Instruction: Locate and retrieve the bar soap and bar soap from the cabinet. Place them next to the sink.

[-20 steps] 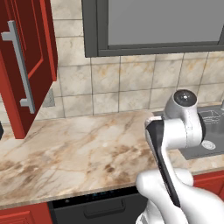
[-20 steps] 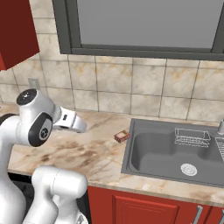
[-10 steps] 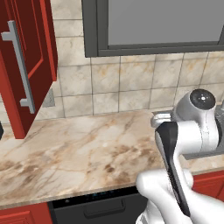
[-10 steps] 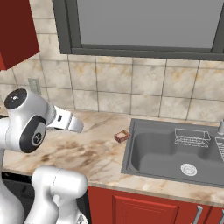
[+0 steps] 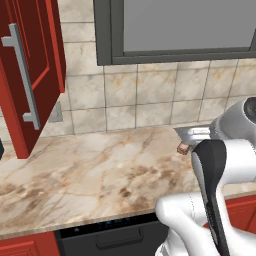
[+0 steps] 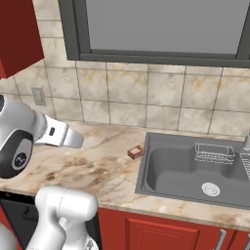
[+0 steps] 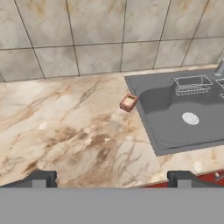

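One bar soap (image 6: 136, 152), the boxy reddish-brown block, already lies on the counter (image 6: 97, 166) just beside the left rim of the sink (image 6: 195, 171), so that half looks done. The pincer (image 7: 111, 178) hangs above the counter, spread wide and empty. The second bar is left; I judge it waits in the cabinet (image 5: 30, 75), far left, door open.
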You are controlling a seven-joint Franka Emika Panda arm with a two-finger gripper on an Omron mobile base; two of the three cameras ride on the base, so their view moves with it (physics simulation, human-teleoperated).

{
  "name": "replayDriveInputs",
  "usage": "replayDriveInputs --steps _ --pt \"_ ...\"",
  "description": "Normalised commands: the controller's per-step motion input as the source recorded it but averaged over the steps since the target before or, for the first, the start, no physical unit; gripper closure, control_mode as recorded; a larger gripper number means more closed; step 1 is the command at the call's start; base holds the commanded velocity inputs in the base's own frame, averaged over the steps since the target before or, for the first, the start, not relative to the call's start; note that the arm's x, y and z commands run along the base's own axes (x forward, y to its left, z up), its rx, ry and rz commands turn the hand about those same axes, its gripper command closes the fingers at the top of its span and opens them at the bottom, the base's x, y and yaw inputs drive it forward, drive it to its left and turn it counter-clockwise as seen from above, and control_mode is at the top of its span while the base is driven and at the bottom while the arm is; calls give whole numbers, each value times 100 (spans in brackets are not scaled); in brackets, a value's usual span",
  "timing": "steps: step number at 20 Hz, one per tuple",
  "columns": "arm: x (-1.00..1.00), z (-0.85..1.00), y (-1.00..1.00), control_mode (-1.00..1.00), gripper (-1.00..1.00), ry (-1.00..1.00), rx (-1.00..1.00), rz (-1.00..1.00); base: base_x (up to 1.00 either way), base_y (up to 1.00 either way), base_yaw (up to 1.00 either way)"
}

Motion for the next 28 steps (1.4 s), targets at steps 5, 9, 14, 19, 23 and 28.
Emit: replayDriveInputs --steps 5,9,14,19,23,28 --pt "-27 5 8 -100 -100 -3 0 0 0 0 0" --pt "0 0 0 -100 -100 0 0 0 0 0 0" --pt "-9 -3 0 100 -100 1 0 0 -8 0 0" --pt "0 0 0 100 -100 0 0 0 -54 0 -5" --pt "0 0 0 100 -100 0 0 0 -31 12 0" --pt "0 0 0 100 -100 0 0 0 -12 44 0"
